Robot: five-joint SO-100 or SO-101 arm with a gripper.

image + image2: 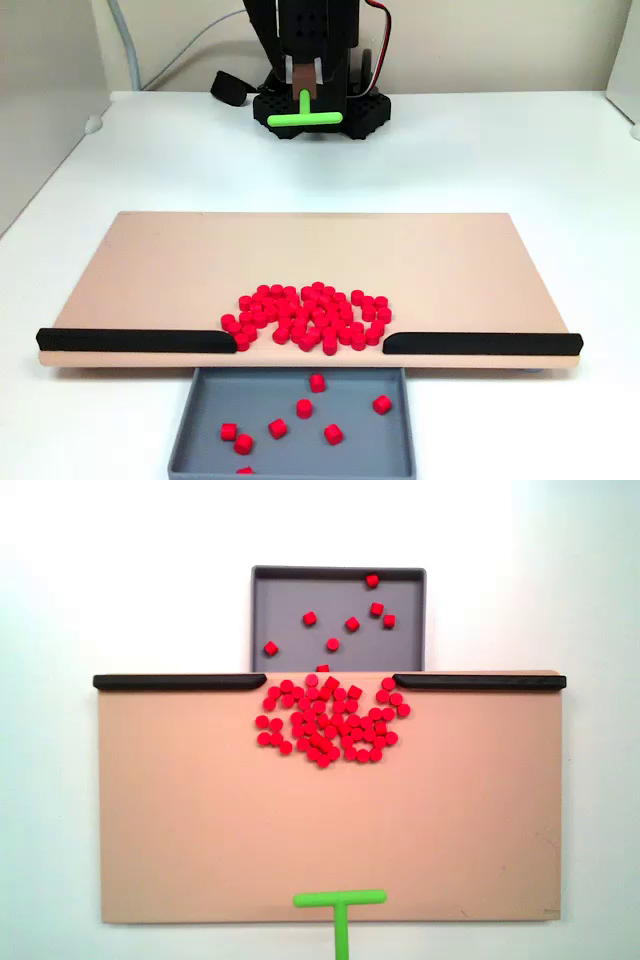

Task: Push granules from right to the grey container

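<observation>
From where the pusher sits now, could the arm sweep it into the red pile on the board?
Probably yes. The green pusher sits at the board's near edge, in line with the granules heaped at the gap between the black strips. Bare board lies between them, and the grey container lies just beyond.

I count eight granules [352, 623] in one grey container [410, 650], dozens more on one tan board [200, 810], two black strips [180, 681], one green pusher [340, 899].
</observation>
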